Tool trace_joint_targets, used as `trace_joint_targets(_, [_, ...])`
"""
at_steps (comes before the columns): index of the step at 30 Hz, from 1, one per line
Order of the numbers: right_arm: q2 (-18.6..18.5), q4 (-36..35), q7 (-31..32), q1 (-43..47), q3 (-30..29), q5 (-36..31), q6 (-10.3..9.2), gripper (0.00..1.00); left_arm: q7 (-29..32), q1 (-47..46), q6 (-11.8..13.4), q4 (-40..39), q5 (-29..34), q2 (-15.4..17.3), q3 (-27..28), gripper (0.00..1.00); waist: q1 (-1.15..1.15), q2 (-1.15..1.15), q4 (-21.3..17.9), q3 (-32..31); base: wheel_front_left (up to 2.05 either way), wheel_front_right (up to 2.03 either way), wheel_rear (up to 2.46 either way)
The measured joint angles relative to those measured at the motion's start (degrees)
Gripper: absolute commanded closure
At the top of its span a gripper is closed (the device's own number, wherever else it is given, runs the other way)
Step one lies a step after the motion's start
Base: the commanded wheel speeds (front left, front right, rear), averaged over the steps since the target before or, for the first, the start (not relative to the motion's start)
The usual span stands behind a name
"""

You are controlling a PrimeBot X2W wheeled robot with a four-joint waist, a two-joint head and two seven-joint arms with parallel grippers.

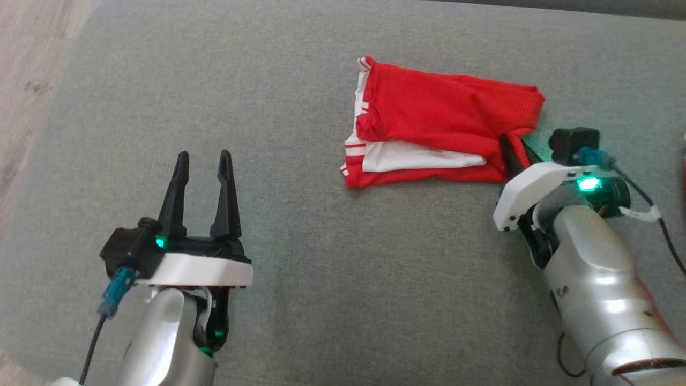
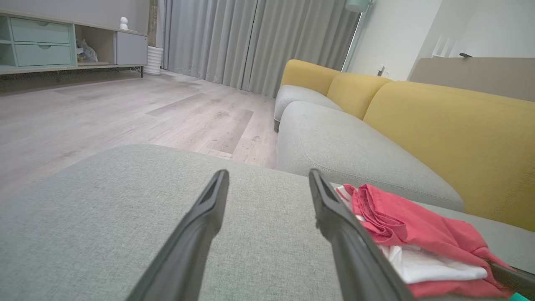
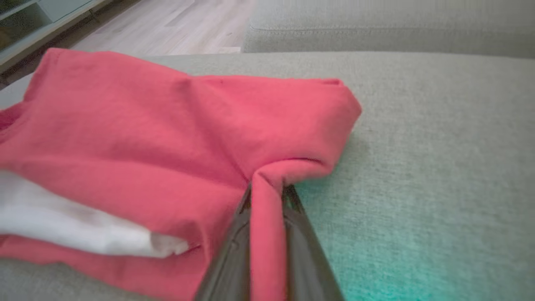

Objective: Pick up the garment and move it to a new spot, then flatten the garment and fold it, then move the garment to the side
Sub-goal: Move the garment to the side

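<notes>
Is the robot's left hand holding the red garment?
No, the left hand is open above the grey cushion, apart from the red-and-white garment.

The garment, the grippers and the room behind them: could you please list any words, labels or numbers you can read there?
There is no readable text in these views.
The garment: red and white cloth with striped trim, no print or label visible.
The left gripper and right gripper: green lights, no legible markings.
The cabinet: no lettering visible.
</notes>
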Motion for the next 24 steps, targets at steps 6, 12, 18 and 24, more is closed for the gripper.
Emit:
trace_joint_targets(6, [0.2,-0.9,-4.5,0.0,-0.2,-14.0,0.00,1.00,0.0,0.1,0.0,-0.1,0.0,0.0,0.0,0.00,0.00,0.00,-2.0,-1.8,0.00,0.00,0.00])
trace_joint_targets(12, [0.2,-5.3,-5.1,0.8,-1.9,-20.4,0.00,1.00,0.0,0.1,0.0,0.0,0.0,0.0,-1.4,0.00,0.00,0.00,-3.9,-4.9,0.00,0.00,0.00])
trace_joint_targets(18, [-0.5,-8.5,-2.9,3.8,-0.3,-22.8,0.00,1.00,0.0,0.4,0.7,-0.1,0.0,0.0,-4.9,0.00,-0.01,0.00,-6.6,-7.7,0.00,0.00,0.00])
trace_joint_targets(24, [-7.4,-13.4,1.9,4.8,7.1,-20.4,0.00,1.00,0.0,0.5,1.4,-0.9,-0.6,0.0,-7.5,0.00,-0.01,0.00,-10.5,-8.4,0.00,0.00,0.00])
